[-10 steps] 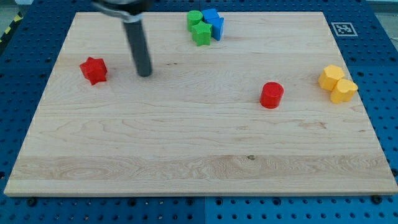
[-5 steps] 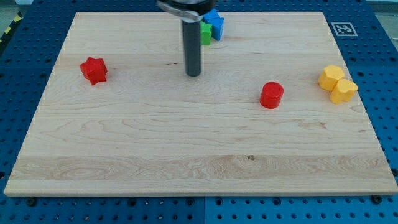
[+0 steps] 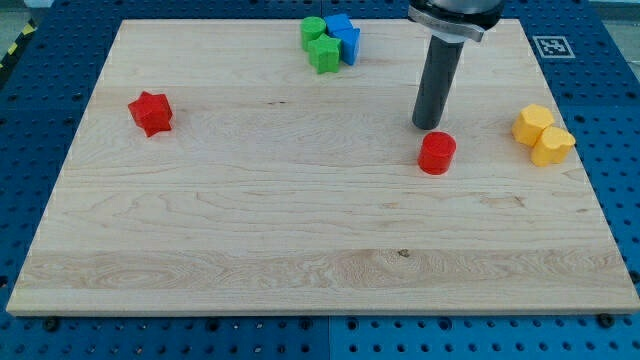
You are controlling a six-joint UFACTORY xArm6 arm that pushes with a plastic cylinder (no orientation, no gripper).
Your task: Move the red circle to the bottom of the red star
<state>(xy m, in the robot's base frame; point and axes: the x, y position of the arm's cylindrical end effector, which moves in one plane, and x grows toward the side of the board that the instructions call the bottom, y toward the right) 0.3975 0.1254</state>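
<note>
Just above the red circle (image 3: 437, 152), toward the view's top, my tip (image 3: 427, 125) rests on the wooden board (image 3: 300, 230); a thin gap may separate the two, but I cannot tell whether they touch. The rod rises straight from the tip to its dark mount at the view's top edge. It has no pincer, so nothing is apart, together, or clamped on anything.

The red circle is a short cylinder standing on its flat base, round face up, its axis upright. Being round, it points no particular way along the board.

Far off to the view's left of the tip, and about level with it, sits the red star (image 3: 151, 112), well apart from the circle, with bare wood between them.

Up and to the left of the tip, near the board's top edge, a cluster packs close together: a green circle (image 3: 313, 29), a green star-like block (image 3: 324, 53), and two blue blocks (image 3: 344, 36) whose shapes I cannot make out exactly.

To the view's right of the tip, near the board's right edge, two yellow blocks (image 3: 543, 134) sit touching each other.
</note>
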